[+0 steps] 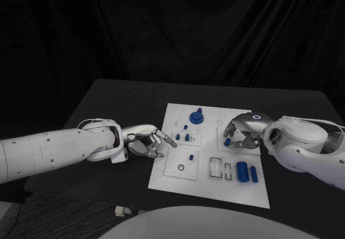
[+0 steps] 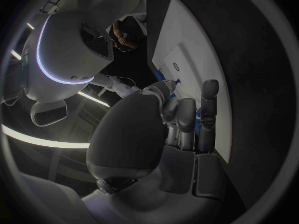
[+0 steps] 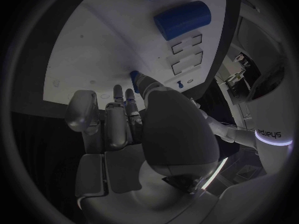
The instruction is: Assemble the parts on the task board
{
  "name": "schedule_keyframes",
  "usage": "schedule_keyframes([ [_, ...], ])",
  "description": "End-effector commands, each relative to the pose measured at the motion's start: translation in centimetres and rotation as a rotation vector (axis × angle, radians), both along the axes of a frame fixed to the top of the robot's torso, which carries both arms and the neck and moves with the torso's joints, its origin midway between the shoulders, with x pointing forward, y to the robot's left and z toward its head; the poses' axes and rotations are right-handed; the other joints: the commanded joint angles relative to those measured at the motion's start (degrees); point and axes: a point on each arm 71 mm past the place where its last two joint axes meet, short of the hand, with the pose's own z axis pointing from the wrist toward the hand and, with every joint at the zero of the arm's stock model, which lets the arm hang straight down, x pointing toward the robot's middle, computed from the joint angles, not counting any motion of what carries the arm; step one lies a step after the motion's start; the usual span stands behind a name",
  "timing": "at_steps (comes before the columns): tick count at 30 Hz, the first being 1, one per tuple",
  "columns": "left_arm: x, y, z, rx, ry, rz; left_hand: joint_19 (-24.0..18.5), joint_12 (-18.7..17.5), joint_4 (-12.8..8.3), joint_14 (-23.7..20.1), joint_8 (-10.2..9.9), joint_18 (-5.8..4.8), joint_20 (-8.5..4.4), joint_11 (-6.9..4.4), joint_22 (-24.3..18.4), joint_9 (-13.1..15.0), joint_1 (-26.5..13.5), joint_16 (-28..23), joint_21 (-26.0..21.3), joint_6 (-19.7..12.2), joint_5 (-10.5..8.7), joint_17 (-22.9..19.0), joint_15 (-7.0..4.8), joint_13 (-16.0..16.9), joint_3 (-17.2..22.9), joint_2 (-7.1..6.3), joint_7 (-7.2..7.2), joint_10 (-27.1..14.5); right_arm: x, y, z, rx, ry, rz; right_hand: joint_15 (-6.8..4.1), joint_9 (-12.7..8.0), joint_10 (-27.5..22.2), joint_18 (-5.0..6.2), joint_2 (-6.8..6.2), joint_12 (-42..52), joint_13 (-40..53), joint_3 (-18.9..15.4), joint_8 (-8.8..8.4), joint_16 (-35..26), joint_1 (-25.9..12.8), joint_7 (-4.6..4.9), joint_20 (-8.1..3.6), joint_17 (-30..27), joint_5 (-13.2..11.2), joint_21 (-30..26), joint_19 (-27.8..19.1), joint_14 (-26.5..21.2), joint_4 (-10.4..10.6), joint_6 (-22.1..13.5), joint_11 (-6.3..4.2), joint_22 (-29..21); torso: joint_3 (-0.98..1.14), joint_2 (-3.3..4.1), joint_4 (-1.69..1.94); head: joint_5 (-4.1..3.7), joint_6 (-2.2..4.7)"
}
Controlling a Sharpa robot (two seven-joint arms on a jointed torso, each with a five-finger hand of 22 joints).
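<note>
— Task board (image 1: 208, 179): what were the fingers doing?

— Right hand (image 1: 244, 130) curled over a small blue part (image 1: 227, 142) at the board's right side; whether it gripped, I couldn't tell. Left hand (image 1: 147, 140) hovered over the left edge, fingers apart, empty.

— Progress?

— Partly done, I judged: a gear (image 1: 196, 117) and pegs (image 1: 182, 136) stood far-side; two cylinders (image 1: 247, 172) lay loose, near-right.

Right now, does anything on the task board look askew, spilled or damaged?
Nothing stands out. The task board lies flat on the table, and the two blue cylinders lie side by side near its right edge.
</note>
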Motion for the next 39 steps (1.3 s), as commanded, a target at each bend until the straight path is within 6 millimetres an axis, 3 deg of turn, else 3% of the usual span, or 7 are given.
schedule_keyframes([
  [1, -0.1, -0.2, 0.1, -0.018, -0.001, -0.010, 0.04, -0.15, -0.24, 0.02, 0.27, 1.06, -0.19, 0.02, 3.17, 0.09, -0.42, 0.02, 0.11, 0.32, 0.29, -0.05, -0.15, -0.06, 0.14, 0.29, -0.13, 0.17, -0.1, 0.2, -0.1, 0.019, -0.007, 0.017, 0.20, 0.36, 1.39, 0.80, -0.02, 0.87, -0.24, 1.14, 0.73, 0.49, 0.44, -0.05, -0.07, 1.25, 0.79, -0.10, -0.07, 1.72, -0.19, 1.19, -0.14, 8.03, 0.00, 0.00, 0.01, 0.02, -0.01],
  [10, -0.1, -0.1, 0.1, -0.016, 0.000, -0.008, 0.04, -0.15, -0.24, 0.02, 0.27, 1.06, -0.19, 0.02, 3.17, 0.09, -0.42, 0.02, 0.11, 0.32, 0.29, -0.05, -0.15, -0.06, 0.14, 0.29, -0.13, 0.17, -0.2, 0.6, -0.5, 0.051, -0.016, 0.036, -0.01, 1.18, 3.38, 0.72, -0.04, 1.98, -0.66, 2.46, 2.03, 0.82, 0.29, -0.01, -0.27, 1.35, 0.54, 0.31, 0.25, 1.85, -0.38, 3.28, -0.39, 8.18, 0.00, 0.00, 0.01, 0.13, -0.01],
  [16, 0.0, -0.1, 0.1, -0.016, 0.000, -0.008, 0.04, -0.15, -0.24, 0.02, 0.27, 1.06, -0.19, 0.02, 3.17, 0.09, -0.42, 0.02, 0.11, 0.32, 0.29, -0.05, -0.15, -0.06, 0.14, 0.29, -0.13, 0.17, -0.2, 0.7, -0.4, 0.079, -0.034, 0.046, -0.45, 3.19, 6.83, 0.63, 0.58, 3.95, -0.67, 3.63, 4.86, 0.95, 0.77, 0.25, -0.64, 1.25, 0.14, 0.83, 0.58, 1.91, -1.22, 7.75, -1.09, 8.34, 0.00, 0.01, 0.00, 0.11, -0.01],
  [19, 0.0, -0.2, 0.1, -0.016, 0.000, -0.009, -0.02, -0.25, -0.31, -0.08, 0.22, 1.06, -0.21, 0.03, 3.15, 0.08, -0.51, -0.09, 0.10, 0.51, 0.34, -0.19, -0.15, -0.11, 0.29, 0.36, -0.33, 0.12, -0.3, 0.7, -0.3, 0.087, -0.040, 0.049, -0.50, 3.50, 7.15, 0.61, 0.59, 4.12, -0.72, 3.76, 5.13, 0.90, 0.85, 0.36, -0.70, 1.16, 0.26, 0.90, 0.61, 1.88, -1.41, 8.10, -1.18, 8.36, 0.00, 0.02, 0.01, 0.13, -0.01],
  [25, 0.0, -0.1, 0.0, -0.015, 0.002, -0.009, -0.04, -0.21, -0.31, -0.07, 0.26, 1.06, -0.21, 0.03, 3.14, 0.12, -0.54, -0.09, 0.07, 0.98, 0.34, -0.18, -0.15, -0.07, 0.31, 0.38, -0.33, 0.16, -0.4, 0.6, -0.2, 0.098, -0.049, 0.049, -0.87, 5.79, 9.55, 0.53, 1.10, 5.35, -0.76, 4.55, 7.56, 0.77, 1.91, 0.99, -1.08, 0.84, 1.21, 1.23, 0.78, 1.85, -3.07, 11.50, -1.95, 8.46, 0.00, 0.00, -0.01, 0.18, -0.01],
  [34, 0.0, -0.1, 0.0, -0.013, 0.003, -0.007, -0.05, -0.21, -0.29, -0.09, 0.38, 1.06, -0.21, 0.03, 3.14, 0.19, -0.62, -0.11, 0.09, 1.67, 0.35, -0.21, -0.15, -0.06, 0.36, 0.43, -0.25, 0.17, -0.9, 0.2, 0.7, 0.120, -0.068, 0.043, -0.61, 6.97, 10.76, 0.46, 1.20, 5.78, -0.92, 5.09, 8.27, 0.42, 2.85, 1.57, -1.00, 0.34, 2.07, 1.34, 0.82, 1.72, -4.43, 12.19, -2.22, 8.51, 0.00, -0.01, 0.00, 0.37, -0.01],
  [39, 0.0, -0.1, 0.0, -0.012, 0.004, -0.007, -0.05, -0.21, -0.29, -0.09, 0.38, 1.06, -0.21, 0.03, 3.14, 0.19, -0.62, -0.11, 0.09, 1.67, 0.35, -0.21, -0.15, -0.06, 0.36, 0.43, -0.25, 0.17, -1.0, 0.0, 2.5, 0.128, -0.095, 0.039, -0.50, 7.17, 10.91, 0.50, 1.14, 5.78, -0.99, 5.13, 8.37, -0.05, 2.90, 1.65, -0.94, -0.19, 2.07, 1.03, 0.69, 1.54, -4.60, 12.30, -2.19, 8.43, 0.00, 0.00, 0.01, 0.38, -0.01],
])
